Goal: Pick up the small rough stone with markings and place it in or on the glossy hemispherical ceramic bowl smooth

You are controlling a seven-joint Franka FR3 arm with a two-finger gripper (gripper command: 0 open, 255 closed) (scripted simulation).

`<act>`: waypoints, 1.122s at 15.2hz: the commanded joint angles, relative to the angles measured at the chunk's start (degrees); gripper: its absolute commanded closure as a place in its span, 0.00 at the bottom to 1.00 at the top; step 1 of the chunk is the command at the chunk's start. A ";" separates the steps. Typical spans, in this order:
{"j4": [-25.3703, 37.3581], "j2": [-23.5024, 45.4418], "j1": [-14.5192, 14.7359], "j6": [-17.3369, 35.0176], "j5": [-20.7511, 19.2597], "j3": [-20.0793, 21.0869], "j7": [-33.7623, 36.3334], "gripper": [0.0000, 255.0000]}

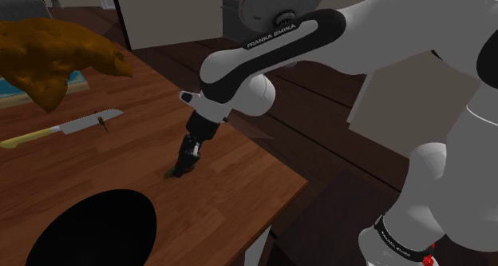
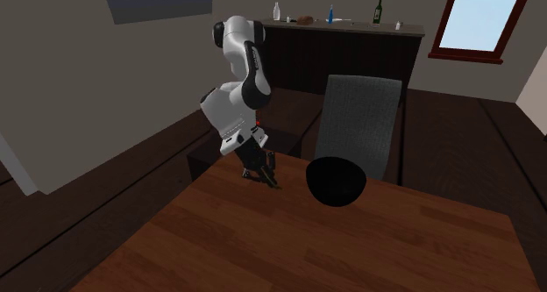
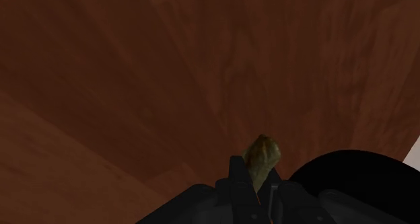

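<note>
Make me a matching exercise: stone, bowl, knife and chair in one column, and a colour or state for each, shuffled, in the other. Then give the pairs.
1 stone
2 bowl
3 knife
4 chair

a grey, beside the table
b lying flat, pale yellow handle
c black, standing on the table
d clasped between the fingers

Pairs: 1-d, 2-c, 3-b, 4-a
</note>
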 commanded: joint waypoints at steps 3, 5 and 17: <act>0.85 -1.65 0.00 -1.86 -1.80 -0.27 2.44 1.00; 1.40 -2.36 -0.03 -2.81 -2.65 -0.39 3.59 1.00; 5.78 -5.79 -0.33 -8.94 -7.08 -0.98 9.99 1.00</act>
